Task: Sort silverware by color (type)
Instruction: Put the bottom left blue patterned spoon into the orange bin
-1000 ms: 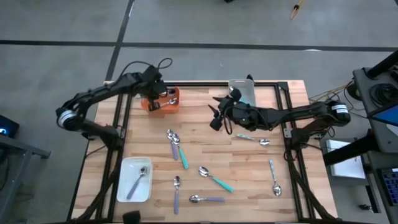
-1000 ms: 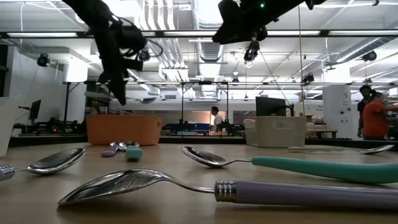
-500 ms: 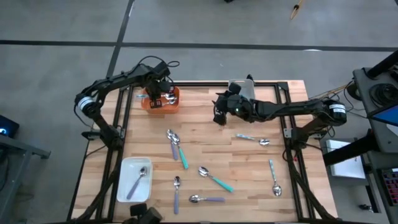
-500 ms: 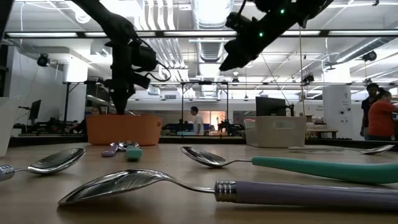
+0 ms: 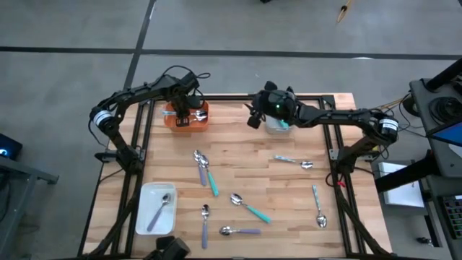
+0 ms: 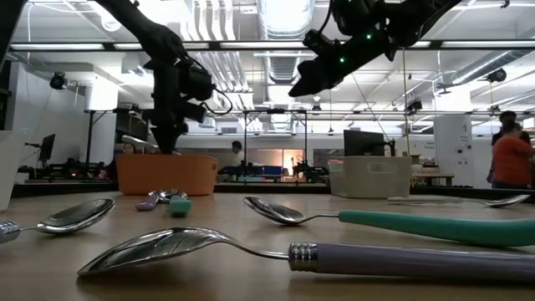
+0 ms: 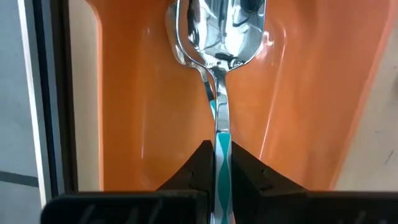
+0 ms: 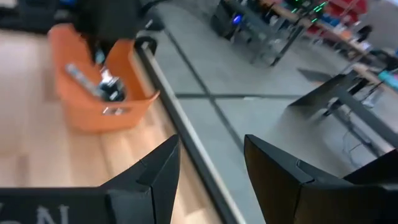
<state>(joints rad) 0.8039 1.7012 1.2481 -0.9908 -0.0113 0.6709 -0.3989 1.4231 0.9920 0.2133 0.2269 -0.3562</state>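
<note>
The left gripper [image 7: 216,163] is clamped on the slim teal handle of a shiny metal spoon [image 7: 217,43], whose bowl hangs inside the rectangular orange plastic tray [image 5: 187,118] at the upper left of the high view, over a second spoon bowl lying in the tray. In the low view this gripper [image 6: 170,138] hangs just above the tray's rim [image 6: 167,174]. The right gripper [image 5: 253,119] hovers with its fingers spread and nothing between them, at the upper middle of the high view, beside the grey tray [image 5: 277,124]. Spread over the light wooden table [image 5: 238,155] are more spoons: a teal-handled spoon [image 5: 210,178] and a lavender-handled one [image 5: 201,168] just left of centre, another teal spoon [image 5: 250,207] lower down, two lavender spoons [image 5: 240,231] near the bottom edge, and pale-handled ones [image 5: 318,207] at right. A white tray [image 5: 144,217] at lower left holds one lavender-handled spoon [image 5: 161,211].
</note>
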